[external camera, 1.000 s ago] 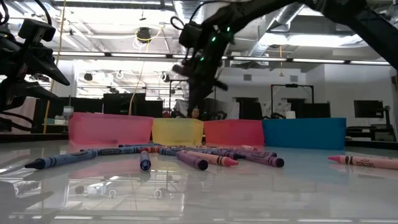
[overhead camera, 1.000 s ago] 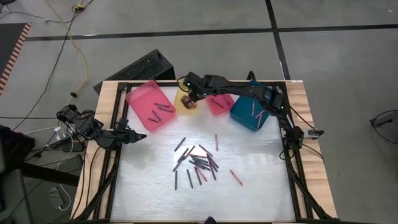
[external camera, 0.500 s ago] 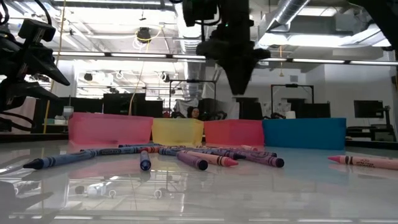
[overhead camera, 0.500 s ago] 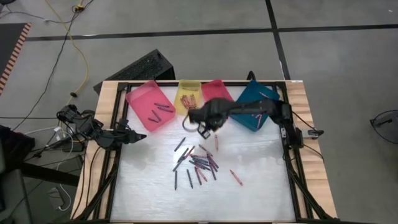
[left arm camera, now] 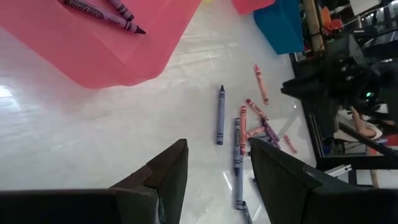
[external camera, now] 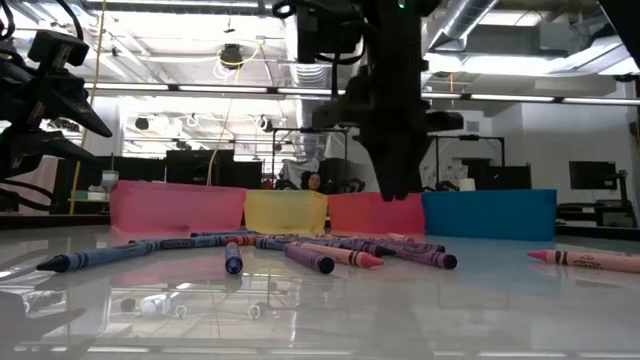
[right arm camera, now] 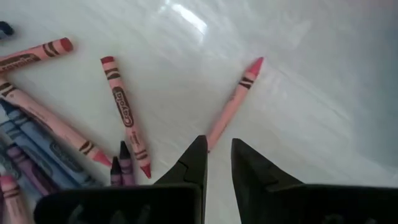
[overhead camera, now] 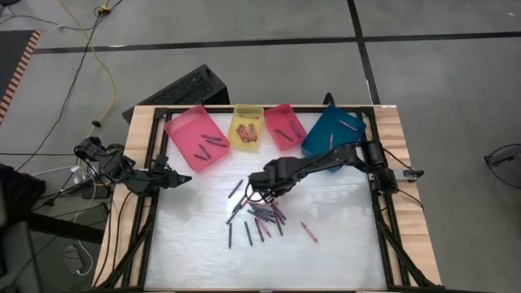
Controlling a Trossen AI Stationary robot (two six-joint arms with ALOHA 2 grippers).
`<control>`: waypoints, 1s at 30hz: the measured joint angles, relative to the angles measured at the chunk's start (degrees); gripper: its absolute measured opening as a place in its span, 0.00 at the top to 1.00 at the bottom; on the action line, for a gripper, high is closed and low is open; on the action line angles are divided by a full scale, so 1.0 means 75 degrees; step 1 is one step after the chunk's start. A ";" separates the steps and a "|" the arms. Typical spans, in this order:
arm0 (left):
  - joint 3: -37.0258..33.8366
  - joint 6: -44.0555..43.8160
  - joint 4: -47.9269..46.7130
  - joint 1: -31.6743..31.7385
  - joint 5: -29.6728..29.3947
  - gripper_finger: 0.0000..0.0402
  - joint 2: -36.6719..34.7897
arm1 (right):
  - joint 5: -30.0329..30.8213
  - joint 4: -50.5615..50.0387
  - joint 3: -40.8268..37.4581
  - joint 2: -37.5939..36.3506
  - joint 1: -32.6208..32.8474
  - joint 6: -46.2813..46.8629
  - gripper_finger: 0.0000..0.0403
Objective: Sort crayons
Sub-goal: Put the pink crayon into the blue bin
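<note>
"Crayola" reads along the wrapper of a red crayon [right arm camera: 126, 118] lying on the table.

Four trays stand in a row along the far side of the white table [overhead camera: 342, 236]: a big pink tray [overhead camera: 189, 130], a yellow tray [overhead camera: 244, 137], a red tray [overhead camera: 278, 119] and a blue tray [overhead camera: 324, 140]. All lie beyond the right claw [overhead camera: 254, 188], the yellow and red nearest it. A black box-like case and a yellow cable [overhead camera: 99, 61] lie on the grey floor behind the table.
</note>
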 joint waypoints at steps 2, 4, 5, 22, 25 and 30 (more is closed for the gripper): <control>0.0000 -0.0039 0.0005 0.0002 0.0021 0.59 0.0000 | 0.0096 0.0263 -0.0306 -0.0096 0.0029 0.0164 0.84; 0.0000 -0.0042 0.0007 -0.0001 0.0047 0.59 0.0000 | 0.0179 0.0392 -0.0656 -0.0266 0.0025 0.0385 0.84; 0.0000 -0.0042 0.0007 -0.0001 0.0047 0.59 0.0000 | 0.0195 0.0479 -0.0894 -0.0427 0.0009 0.0457 0.84; 0.0000 -0.0041 0.0002 -0.0001 -0.0227 0.59 0.0000 | 0.0592 0.3976 -0.3748 -0.2662 -0.0127 0.0292 0.84; 0.0000 -0.0048 0.0002 -0.0001 -0.0238 0.59 0.0000 | 0.0592 0.4001 -0.3742 -0.2663 -0.0128 0.0292 0.84; 0.0000 -0.0059 0.0002 -0.0001 -0.0248 0.59 0.0000 | 0.0595 0.3992 -0.3741 -0.2644 -0.0128 0.0261 0.84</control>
